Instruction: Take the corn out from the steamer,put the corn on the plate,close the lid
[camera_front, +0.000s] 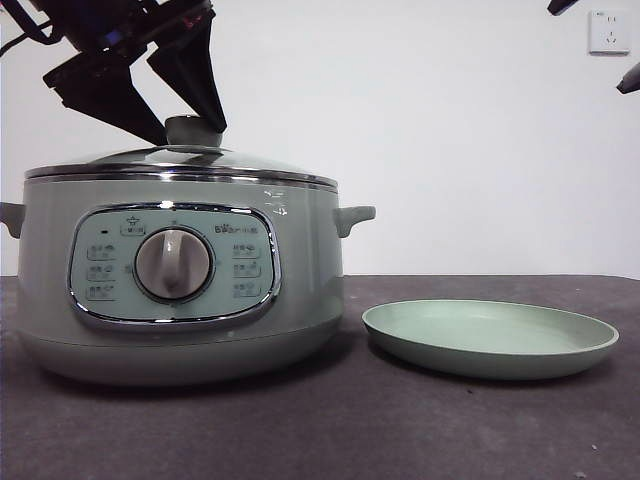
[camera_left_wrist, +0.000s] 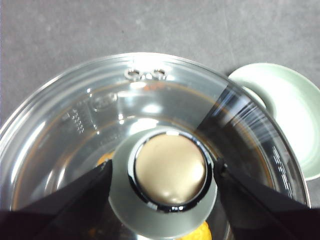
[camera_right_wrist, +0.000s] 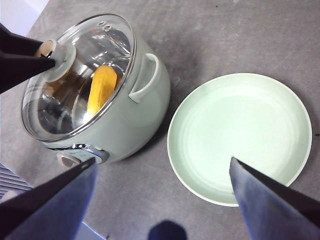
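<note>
Left wrist view showed the left gripper (camera_left_wrist: 165, 172) straddling the lid (camera_left_wrist: 100, 115) knob, jaws apart, the right gripper (camera_right_wrist: 162, 172) wide open, empty.

From my console the light is bright and even, coming from above: the lid (camera_left_wrist: 150, 125) throws white glare near its vent holes. Soft shadows sit under the steamer (camera_front: 180, 290) and plate (camera_front: 490, 340) on the tabletop (camera_front: 320, 430). My right wrist's jaws are blurred, bluish.

Left tool (camera_front: 192, 118) hangs low, its black jaws spread wide apart; right tool (camera_right_wrist: 162, 170) waits high, jaws open.
</note>
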